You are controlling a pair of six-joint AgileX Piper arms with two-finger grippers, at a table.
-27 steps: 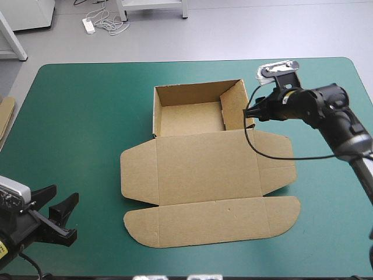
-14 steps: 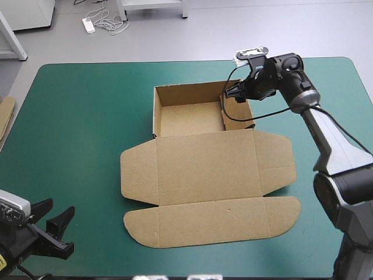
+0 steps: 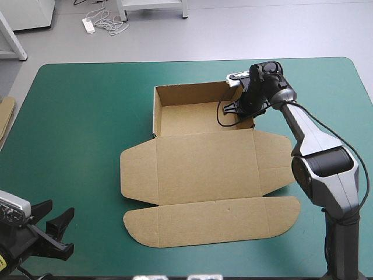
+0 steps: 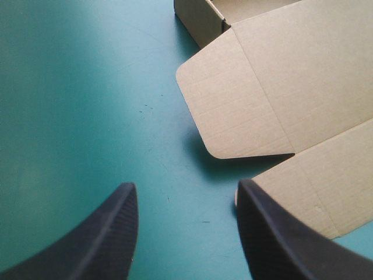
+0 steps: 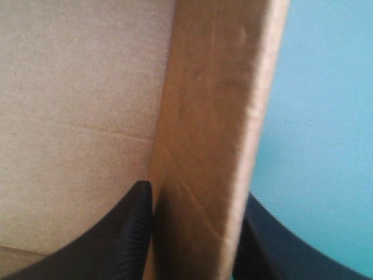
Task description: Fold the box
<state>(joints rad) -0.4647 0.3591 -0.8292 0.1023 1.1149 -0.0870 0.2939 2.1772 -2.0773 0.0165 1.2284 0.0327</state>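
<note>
Box (image 3: 204,135), brown board, at mid-bench on the teal-green cover (image 3: 81,116): tray (image 3: 186,119) at the far end with walls raised, lid (image 3: 204,169) flat toward the near edge, its flaps spread. Right tool (image 5: 195,195) is closing on the tray's right wall (image 5: 215,87), one black finger inside the tray and one outside. The wall's long axis runs straight ahead of the tool. Left tool (image 4: 185,185) released, fingers wide apart, hovers over bare cover near the bench's near left corner, well apart from the tray; the lid's left flap (image 4: 233,105) lies ahead of it. Judgement: the step in hand is seating the right wall. Only the right arm is placed for it, and pressure should go across the wall, not along it.
</note>
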